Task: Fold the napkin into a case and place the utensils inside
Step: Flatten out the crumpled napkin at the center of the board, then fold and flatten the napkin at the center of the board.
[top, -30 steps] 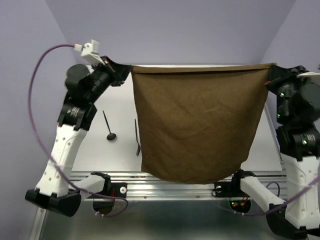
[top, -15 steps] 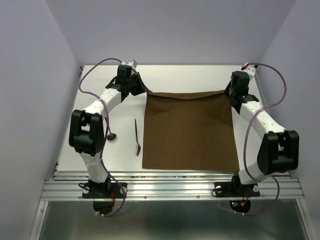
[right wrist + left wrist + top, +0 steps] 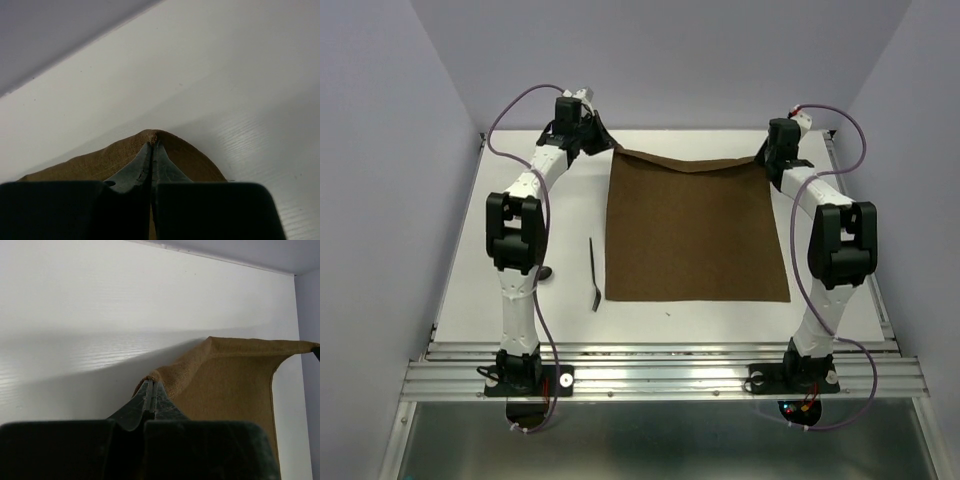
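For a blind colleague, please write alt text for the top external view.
A dark brown napkin lies spread on the white table, its two far corners pinched by the left gripper and the right gripper. A slender dark utensil lies just left of it.

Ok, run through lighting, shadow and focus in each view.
Top external: even, soft light, sharp, no glare on the napkin. Left wrist: the left gripper is dark and soft-edged, and a broad shadow bands the table. Right wrist: the right gripper is equally dark, table grain faint and soft.

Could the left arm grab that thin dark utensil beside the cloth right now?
Probably not yet: the left gripper is pinching a far corner of the napkin. The utensil itself lies uncovered, left of the cloth.
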`<move>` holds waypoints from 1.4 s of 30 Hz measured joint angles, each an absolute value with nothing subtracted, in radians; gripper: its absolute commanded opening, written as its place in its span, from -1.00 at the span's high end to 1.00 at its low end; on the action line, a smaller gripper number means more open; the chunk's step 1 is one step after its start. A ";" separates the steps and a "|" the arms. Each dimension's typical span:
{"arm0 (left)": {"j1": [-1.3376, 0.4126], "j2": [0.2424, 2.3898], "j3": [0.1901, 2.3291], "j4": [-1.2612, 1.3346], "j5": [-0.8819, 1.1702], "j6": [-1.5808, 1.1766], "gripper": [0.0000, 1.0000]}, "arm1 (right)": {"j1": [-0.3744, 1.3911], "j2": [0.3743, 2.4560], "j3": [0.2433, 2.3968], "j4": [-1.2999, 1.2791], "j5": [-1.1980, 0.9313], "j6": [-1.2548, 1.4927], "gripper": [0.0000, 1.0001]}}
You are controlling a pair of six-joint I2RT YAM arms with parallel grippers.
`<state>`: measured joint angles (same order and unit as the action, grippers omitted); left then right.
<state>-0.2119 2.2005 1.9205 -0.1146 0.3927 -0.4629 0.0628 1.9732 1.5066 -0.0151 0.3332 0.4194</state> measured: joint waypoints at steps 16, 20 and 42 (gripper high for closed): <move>-0.194 2.315 2.143 -0.221 0.416 -0.432 1.00 | -0.025 1.996 1.567 -0.017 0.159 0.481 0.99; -0.194 2.265 2.044 -0.252 0.419 -0.423 1.00 | -0.021 1.907 1.468 -0.066 0.144 0.496 0.99; -0.194 1.640 1.249 -0.327 0.366 -0.378 1.00 | -0.017 1.020 0.692 -0.355 -0.064 0.608 0.99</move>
